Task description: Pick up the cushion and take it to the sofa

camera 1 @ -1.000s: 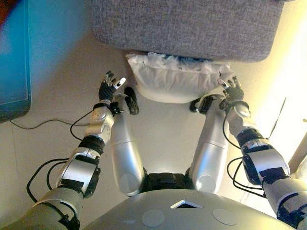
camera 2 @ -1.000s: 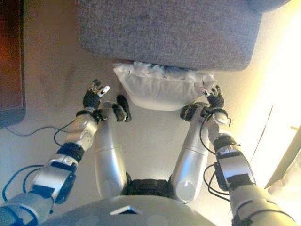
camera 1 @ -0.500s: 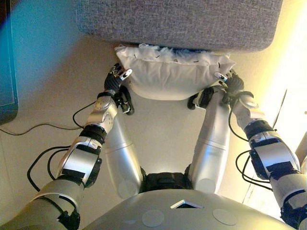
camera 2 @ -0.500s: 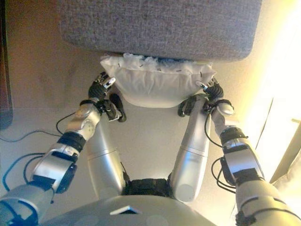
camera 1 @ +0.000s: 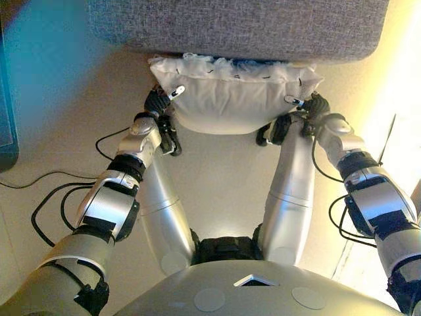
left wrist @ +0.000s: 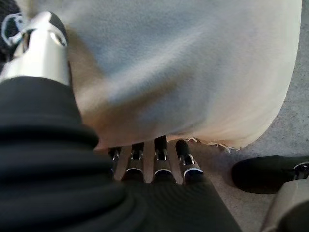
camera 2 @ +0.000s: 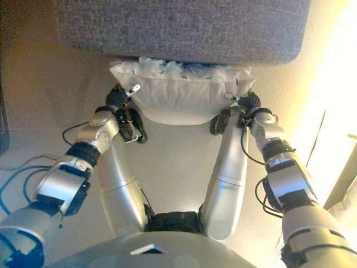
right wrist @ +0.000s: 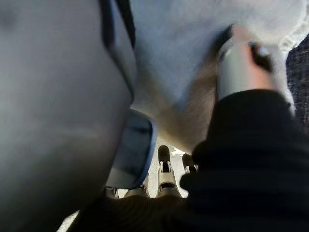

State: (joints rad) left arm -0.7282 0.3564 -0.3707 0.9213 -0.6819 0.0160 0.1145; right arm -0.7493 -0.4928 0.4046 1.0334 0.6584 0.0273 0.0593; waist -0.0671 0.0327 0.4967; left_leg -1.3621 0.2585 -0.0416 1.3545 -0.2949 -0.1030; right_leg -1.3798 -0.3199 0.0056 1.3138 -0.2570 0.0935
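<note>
A white cushion [camera 1: 237,99] lies on the floor against the front of the grey sofa [camera 1: 237,26]. My left hand [camera 1: 156,105] is at its left end and my right hand [camera 1: 316,108] at its right end. In the left wrist view the thumb [left wrist: 41,50] presses on the cushion [left wrist: 193,63] and the fingers [left wrist: 159,159] reach under its edge, not yet pinching it. In the right wrist view the thumb [right wrist: 236,67] lies on the cushion [right wrist: 178,58] and the fingers [right wrist: 164,169] go beneath it.
The grey sofa fills the far side of the eye views. A dark blue object [camera 1: 5,99] stands at the far left edge. Pale floor [camera 1: 223,178] lies between the arms, brightly lit at the right.
Both hands were open and apart from the cushion's ends; they have moved inward but not yet closed on the ends. The camera has shifted lower.
</note>
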